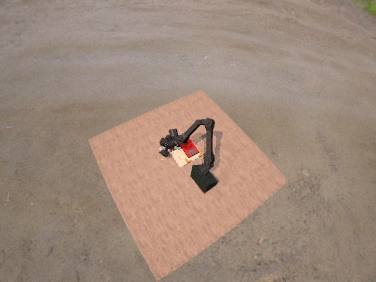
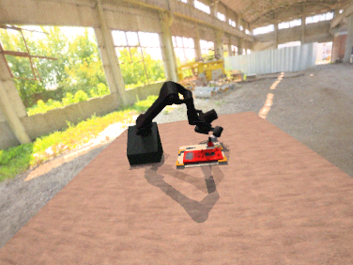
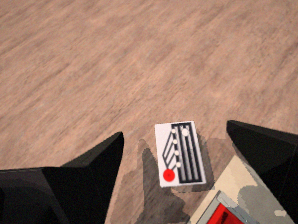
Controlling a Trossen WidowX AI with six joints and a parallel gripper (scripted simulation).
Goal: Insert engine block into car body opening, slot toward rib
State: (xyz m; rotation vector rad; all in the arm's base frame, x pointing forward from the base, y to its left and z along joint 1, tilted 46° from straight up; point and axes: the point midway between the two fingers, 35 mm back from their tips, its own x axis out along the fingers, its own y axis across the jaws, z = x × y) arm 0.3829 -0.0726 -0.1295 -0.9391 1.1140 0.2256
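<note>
The pale board (image 1: 181, 159) (image 2: 188, 148) (image 3: 235, 175) with yellow-orange corners lies well in from every edge of the square, wood-grained, pinkish-brown tabletop (image 1: 150, 210) (image 2: 188, 235) (image 3: 75, 75). The black box-shaped base (image 1: 205, 186) (image 2: 145, 152) of the jointed black arm (image 1: 210, 142) (image 2: 155, 108) stands near the board, with a gap between them. From there the arm bends up and over, and reaches down at the board's end away from the base. In the wrist view there is room between the engine block and each fingertip, while one finger overlaps the board's edge in that view; its height above the board cannot be judged.

The arm's shadow falls on the tabletop beside the board. Beyond the tabletop lies grey-brown ground (image 1: 65, 75) (image 2: 305, 103), with tall windows (image 2: 138, 52), yellow machinery (image 2: 207, 70) and a pale corrugated fence (image 2: 272, 60) farther off.

The black parallel-jaw gripper (image 1: 164, 151) (image 2: 216, 132) (image 3: 174, 131) is spread wide and holds nothing. The small white block-shaped engine block (image 3: 181, 155), marked with dark stripes and a red dot, lies on the tabletop just beside the board, outside the flat red car body (image 1: 190, 148) (image 2: 202, 155) (image 3: 226, 216) and its opening. Whether a finger touches anything cannot be told.
</note>
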